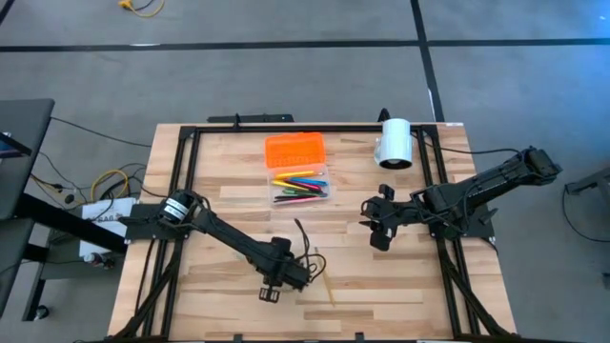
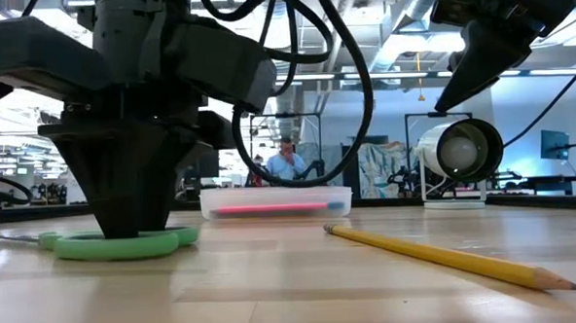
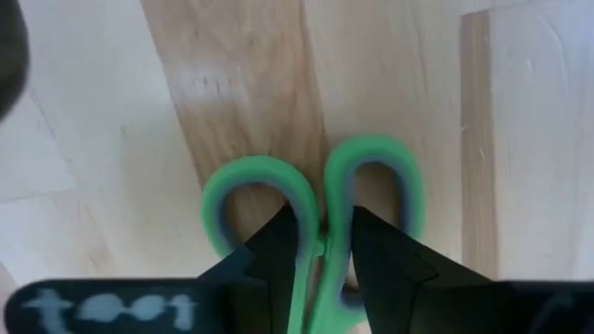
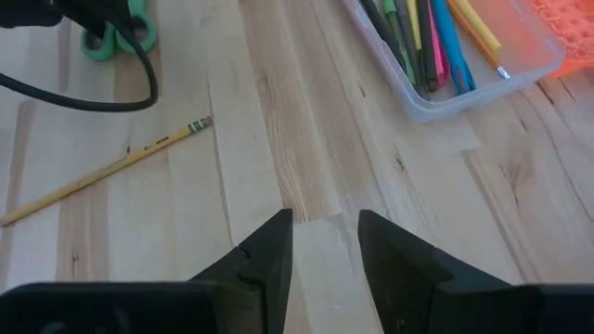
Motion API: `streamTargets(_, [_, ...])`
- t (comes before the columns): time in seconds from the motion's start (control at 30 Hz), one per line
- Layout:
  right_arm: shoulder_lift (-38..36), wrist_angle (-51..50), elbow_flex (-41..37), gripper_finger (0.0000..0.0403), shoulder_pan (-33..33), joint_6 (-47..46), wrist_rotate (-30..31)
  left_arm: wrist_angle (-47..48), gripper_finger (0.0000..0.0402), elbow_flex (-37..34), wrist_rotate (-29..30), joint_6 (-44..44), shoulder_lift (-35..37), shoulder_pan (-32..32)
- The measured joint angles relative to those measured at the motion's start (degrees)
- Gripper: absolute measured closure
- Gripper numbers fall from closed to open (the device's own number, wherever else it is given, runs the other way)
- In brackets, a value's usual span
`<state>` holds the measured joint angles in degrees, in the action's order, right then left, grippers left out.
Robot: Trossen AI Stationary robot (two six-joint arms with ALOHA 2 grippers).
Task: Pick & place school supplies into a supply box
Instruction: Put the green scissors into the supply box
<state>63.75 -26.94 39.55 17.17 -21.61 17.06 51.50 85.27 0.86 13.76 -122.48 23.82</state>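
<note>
A: Left pincer [image 3: 323, 250] is down on the small green-handled scissors [image 3: 316, 209] at the near middle of the desk, fingers straddling the junction of the two loops and closed against it, scissors flat on the wood.

B: Risk?

A: Hold is on a narrow plastic neck between the loops, so I'd guess the scissors could pivot or slip out on the lift, blades swinging down. Also the yellow wooden pencil [image 1: 326, 283] lies just right of them (could get nudged).

B: Box?

A: Clear plastic pencil case [image 1: 301, 183] sits far centre, already holding coloured pens, its orange lid [image 1: 294, 151] open on the far side. Narrow tray, so a tilted drop might land the scissors across the rim.

B: Right arm?

A: Right pincer [image 4: 325, 246] hovers over bare wood right of centre, fingers apart, holding nothing.

B: Surface, room?

A: Pale butcher-block wooden desk [image 1: 229, 200] with a black frame; white cylinder [image 1: 394, 144] at the far right. Grey floor, a lab space beyond, a person [image 2: 286, 159] standing far behind the case.
</note>
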Motion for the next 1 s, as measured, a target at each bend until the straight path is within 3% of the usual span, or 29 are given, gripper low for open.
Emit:
streamTargets(0.47, [0.0, 0.0, 0.0, 0.0285, 0.0, 0.1, 0.0, -0.6, 0.0295, -0.2, 0.2, 1.8, 0.0, -1.0])
streamTargets(1.0, [0.0, 0.0, 0.0, 0.0285, 0.0, 0.1, 0.0, -0.7, 0.0303, -0.2, -0.2, 1.8, 0.0, -1.1])
